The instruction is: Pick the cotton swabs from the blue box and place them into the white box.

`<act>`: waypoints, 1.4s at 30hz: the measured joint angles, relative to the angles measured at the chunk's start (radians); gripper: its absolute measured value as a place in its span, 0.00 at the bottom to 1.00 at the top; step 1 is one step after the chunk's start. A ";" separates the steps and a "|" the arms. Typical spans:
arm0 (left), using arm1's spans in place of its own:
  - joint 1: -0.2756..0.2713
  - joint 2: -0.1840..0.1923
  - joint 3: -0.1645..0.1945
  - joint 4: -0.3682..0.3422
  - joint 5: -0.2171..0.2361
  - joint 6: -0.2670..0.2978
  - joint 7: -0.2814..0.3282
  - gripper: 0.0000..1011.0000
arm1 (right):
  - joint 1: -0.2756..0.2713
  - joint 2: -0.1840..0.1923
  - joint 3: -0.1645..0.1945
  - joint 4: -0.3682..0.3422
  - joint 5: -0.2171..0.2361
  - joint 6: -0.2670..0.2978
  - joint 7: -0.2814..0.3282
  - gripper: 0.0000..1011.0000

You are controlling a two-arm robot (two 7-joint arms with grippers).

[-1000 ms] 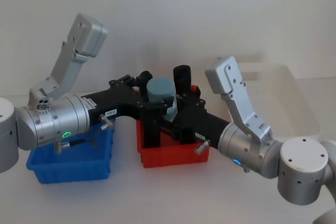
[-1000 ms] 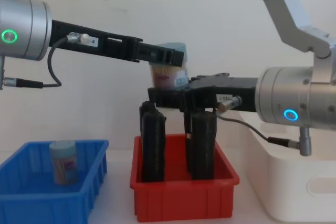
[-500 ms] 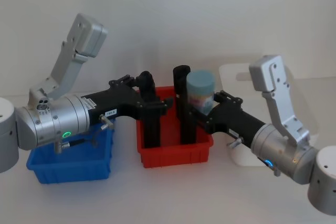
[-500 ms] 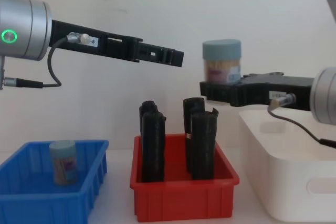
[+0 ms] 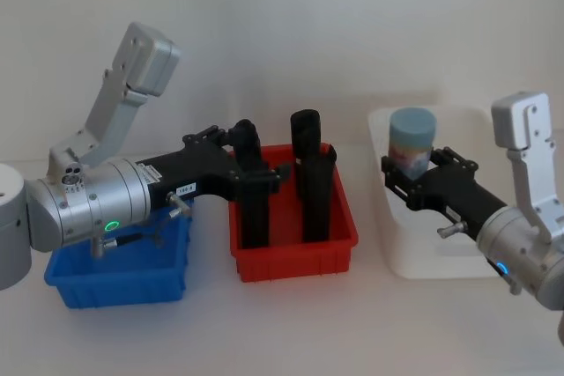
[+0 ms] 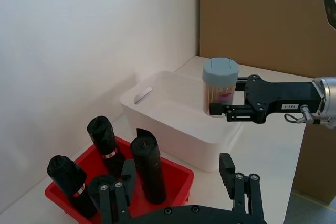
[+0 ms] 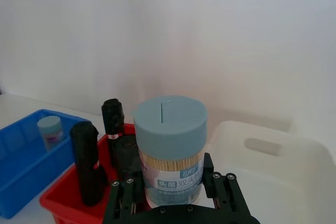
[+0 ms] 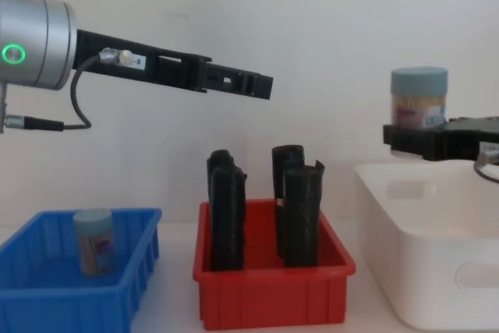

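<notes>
Rightward since half a second ago, the right gripper (image 5: 411,170) has carried its cotton-swab tub (image 5: 412,134) away from the red bin (image 5: 291,258) and now holds it over the white box (image 5: 429,258); the left arm has not shifted.

The right gripper's fingers are clamped on the lower part of the tub, which stands upright with its pale blue-grey lid on top and the tan sticks showing through the clear wall; it hangs above the left part of the white box, clear of the rim and not yet inside.

The left gripper (image 8: 259,86) reaches out high over the red bin, well above the black rolls (image 8: 226,210) standing in it; its wrist view shows the fingers spread apart with nothing between them.

A second tub (image 8: 95,241) stands upright in the blue box (image 8: 47,303) at the left of the scene; the red bin sits between the blue box and the white box, just beside each and touching neither.
</notes>
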 joint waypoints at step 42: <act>0.000 0.000 0.000 0.000 0.000 0.000 0.000 0.99 | 0.285 -0.074 0.007 0.578 -0.117 -0.037 -0.027 0.63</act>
